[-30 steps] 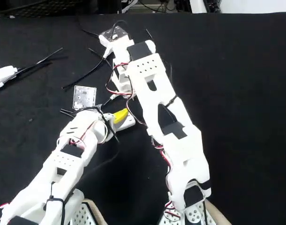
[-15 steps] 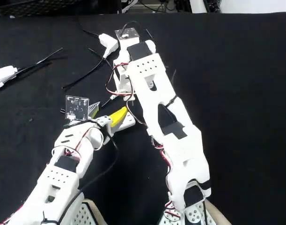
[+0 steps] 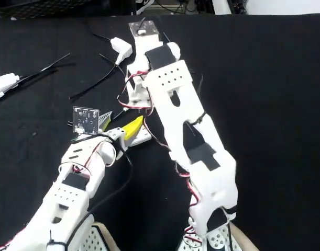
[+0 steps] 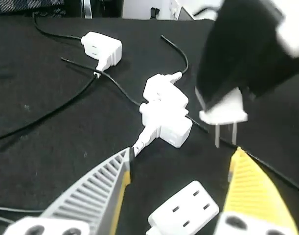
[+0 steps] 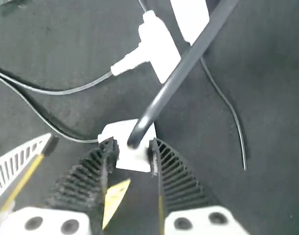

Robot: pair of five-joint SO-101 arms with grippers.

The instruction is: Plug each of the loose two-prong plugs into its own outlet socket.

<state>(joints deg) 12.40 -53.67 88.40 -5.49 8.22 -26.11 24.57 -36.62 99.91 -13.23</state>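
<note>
Plug (image 4: 222, 111) hangs prongs-down, clamped in our right gripper (image 5: 131, 148), near the outlet socket (image 4: 184, 209) lying between our left gripper's (image 4: 181, 152) wide-spread jaws, so we should square prongs over slots before lowering.

Your table (image 3: 275, 104), black-covered, carries:
- one white outlet socket (image 4: 183, 210);
- near it, a mated white plug-and-socket pair (image 4: 164, 115);
- farther off, a second white socket (image 3: 121, 48) on a black cord (image 3: 92, 82);
- well apart from it, two white cord-end fittings (image 3: 3, 82).

Overhead plus wrist close-ups sharing plug (image 4: 223, 110)
</note>
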